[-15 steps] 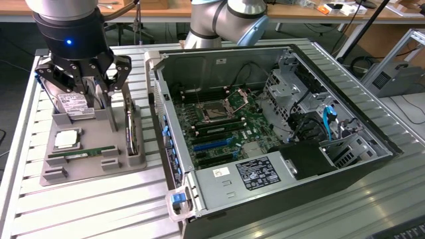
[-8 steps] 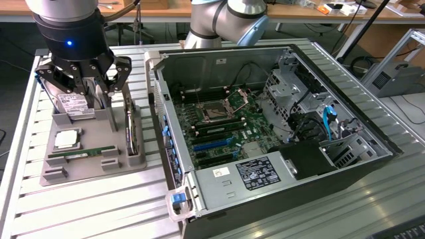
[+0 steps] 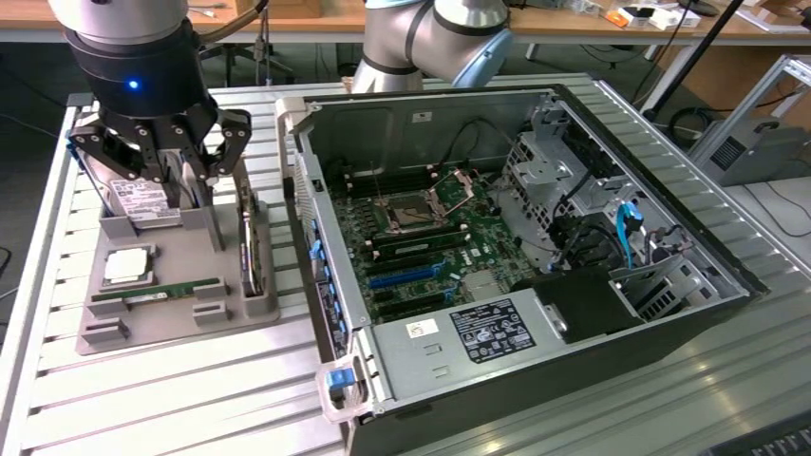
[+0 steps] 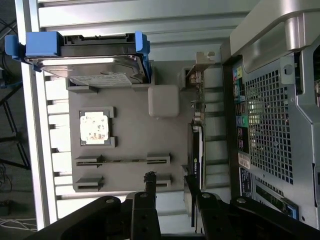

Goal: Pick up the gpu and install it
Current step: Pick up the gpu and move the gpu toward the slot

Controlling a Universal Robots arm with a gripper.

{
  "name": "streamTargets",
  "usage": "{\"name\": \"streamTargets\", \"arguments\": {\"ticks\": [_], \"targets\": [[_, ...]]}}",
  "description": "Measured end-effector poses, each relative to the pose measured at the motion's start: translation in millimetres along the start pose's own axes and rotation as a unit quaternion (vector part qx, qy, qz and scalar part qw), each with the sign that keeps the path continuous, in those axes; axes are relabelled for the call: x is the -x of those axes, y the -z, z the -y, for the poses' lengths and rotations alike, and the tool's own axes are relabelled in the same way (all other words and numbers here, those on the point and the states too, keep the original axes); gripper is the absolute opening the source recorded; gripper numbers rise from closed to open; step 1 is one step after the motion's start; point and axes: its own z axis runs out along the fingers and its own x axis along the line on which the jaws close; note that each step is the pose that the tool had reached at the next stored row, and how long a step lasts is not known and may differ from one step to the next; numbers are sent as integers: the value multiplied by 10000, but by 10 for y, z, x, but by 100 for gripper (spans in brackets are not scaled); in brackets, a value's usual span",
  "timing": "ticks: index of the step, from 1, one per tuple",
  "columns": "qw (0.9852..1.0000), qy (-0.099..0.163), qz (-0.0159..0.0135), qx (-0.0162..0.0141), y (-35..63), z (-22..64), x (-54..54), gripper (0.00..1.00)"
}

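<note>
1. Here I am in the upper left of the exterior view, my pincer (image 3: 178, 169) partly open and holding nothing. It hangs low over the grey fixture tray (image 3: 190, 252) on the slatted bench (image 3: 190, 380).
2. The gpu (image 4: 196, 150) is parked in a slot along the tray's edge, on the side nearest the open computer case (image 3: 685, 218). It stands on its long edge, a dark board with its metal bracket at one end. I reckon it stands that way so two fingers can close across its thin faces.
3. In the wrist view, one of my fingers (image 4: 148, 192) sits over the tray and the other is just beside the card. I can't tell whether that one is touching it, and there's no grip yet.
4. Neighbours on the tray: the hard drive (image 3: 140, 195) upright in its blue caddy, the CPU (image 3: 127, 266) lying flat, and the memory stick (image 3: 159, 293) in a narrow groove. Each part has its own pocket, so nothing slides around.
5. The case lies on its side with the panel off and the motherboard (image 3: 419, 237) facing up. I'd say that keeps the slots reachable from above. The card is in the tray, so the install isn't done.
</note>
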Motion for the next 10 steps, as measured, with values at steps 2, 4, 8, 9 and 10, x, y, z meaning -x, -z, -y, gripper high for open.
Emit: {"name": "streamTargets", "arguments": {"ticks": [2,4,8,9,10], "targets": [[10000,0,0,0,-6,1,0,36],[10000,0,0,0,-9,1,0,36],[10000,0,0,0,-19,4,0,36],[10000,0,0,0,-20,4,0,36],[10000,0,0,0,-22,4,0,36]]}}
